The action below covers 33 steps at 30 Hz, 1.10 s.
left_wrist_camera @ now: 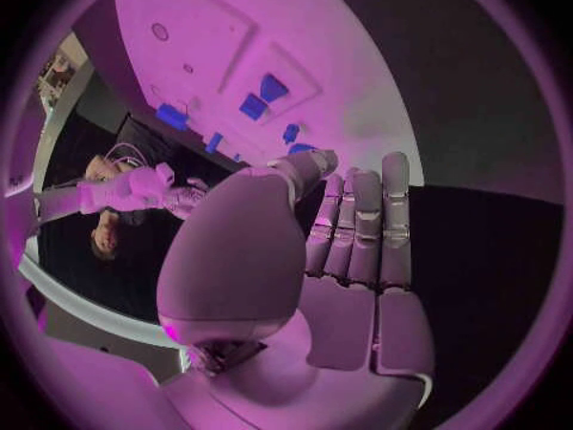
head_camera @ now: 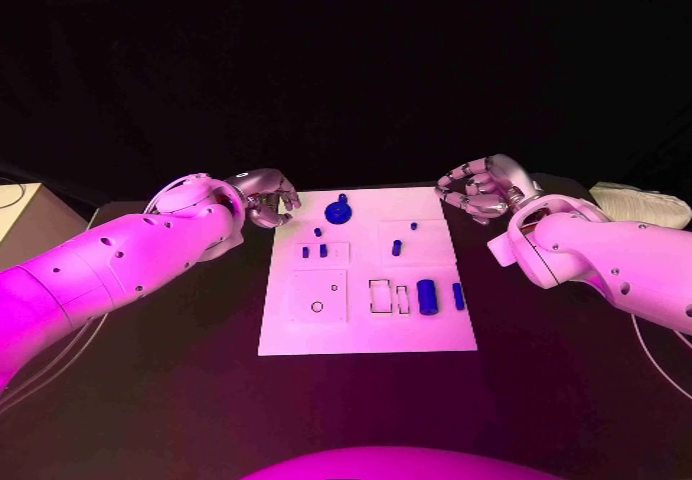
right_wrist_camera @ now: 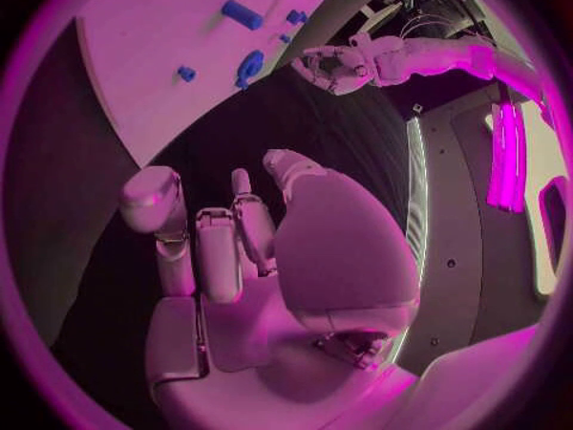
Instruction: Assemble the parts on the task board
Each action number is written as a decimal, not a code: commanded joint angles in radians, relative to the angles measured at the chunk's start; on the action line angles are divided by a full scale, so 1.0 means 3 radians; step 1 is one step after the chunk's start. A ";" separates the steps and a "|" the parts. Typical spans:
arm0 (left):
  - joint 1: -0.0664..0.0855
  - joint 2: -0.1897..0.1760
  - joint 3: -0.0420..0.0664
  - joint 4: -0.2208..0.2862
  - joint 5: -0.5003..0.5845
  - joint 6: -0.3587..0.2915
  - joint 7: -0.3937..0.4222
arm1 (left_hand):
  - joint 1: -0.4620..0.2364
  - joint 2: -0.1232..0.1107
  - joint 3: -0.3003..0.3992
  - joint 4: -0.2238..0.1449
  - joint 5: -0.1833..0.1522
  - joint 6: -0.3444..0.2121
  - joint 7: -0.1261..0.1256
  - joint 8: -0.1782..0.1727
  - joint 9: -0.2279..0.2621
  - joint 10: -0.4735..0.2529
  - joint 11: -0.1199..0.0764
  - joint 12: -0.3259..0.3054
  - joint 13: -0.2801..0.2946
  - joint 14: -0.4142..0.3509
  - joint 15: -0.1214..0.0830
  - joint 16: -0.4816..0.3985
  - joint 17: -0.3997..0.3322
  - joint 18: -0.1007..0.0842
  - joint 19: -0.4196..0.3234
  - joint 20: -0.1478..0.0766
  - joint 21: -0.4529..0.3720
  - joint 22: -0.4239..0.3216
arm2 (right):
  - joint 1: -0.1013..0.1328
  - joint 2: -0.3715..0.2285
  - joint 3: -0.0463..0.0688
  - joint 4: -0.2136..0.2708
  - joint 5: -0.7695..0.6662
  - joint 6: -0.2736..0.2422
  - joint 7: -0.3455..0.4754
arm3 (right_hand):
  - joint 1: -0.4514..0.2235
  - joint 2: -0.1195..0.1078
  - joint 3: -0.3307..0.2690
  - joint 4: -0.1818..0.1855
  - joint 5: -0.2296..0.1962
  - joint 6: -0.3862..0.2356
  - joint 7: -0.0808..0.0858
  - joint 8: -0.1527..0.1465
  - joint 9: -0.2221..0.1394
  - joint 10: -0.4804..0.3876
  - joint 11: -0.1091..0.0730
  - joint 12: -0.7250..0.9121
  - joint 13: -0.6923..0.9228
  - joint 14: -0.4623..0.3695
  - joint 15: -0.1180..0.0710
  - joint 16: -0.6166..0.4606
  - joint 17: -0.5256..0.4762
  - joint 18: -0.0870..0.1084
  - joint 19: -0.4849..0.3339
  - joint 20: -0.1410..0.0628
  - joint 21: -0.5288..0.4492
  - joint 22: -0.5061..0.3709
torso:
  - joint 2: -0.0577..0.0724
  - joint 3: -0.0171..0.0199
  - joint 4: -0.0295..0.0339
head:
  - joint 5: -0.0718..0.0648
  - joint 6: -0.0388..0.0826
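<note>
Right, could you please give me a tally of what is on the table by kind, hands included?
Board: 1
Blue parts: 8 that I can make out, namely a round one, a thick cylinder, a bar and 5 small pieces
Hands: 2, left hand and right hand
Total: 11

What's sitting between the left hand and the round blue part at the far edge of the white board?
Nothing: the head view shows only bare white task board between the left hand and the round blue part.
</note>
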 commanded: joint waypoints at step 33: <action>-0.0596 -0.0837 0.0333 0.1537 0.3978 -0.0034 0.1106 | -0.0117 0.0069 -0.0113 0.0065 -0.0020 0.0058 0.0065 0.0185 -0.0057 0.0636 0.0056 -0.1024 -0.0272 0.0038 0.0176 -0.2902 -0.0699 0.0000 -0.0301 0.0187 -0.1639 -0.1096 | -0.0031 0.0504 -0.0072 -0.0538 -0.3054 0.0926 -0.0784 | 0.0207 -0.0329 0.0885 -0.0425 -0.0643 0.0057 0.0003 0.0010 0.0038 -0.0884 0.0100 -0.3537 -0.3355 0.0063 0.0085 -0.0298 -0.0151 -0.0017 0.0251 0.0030 0.0350 0.0365 | -0.0007 -0.0014 0.0032 | -0.0173 0.0123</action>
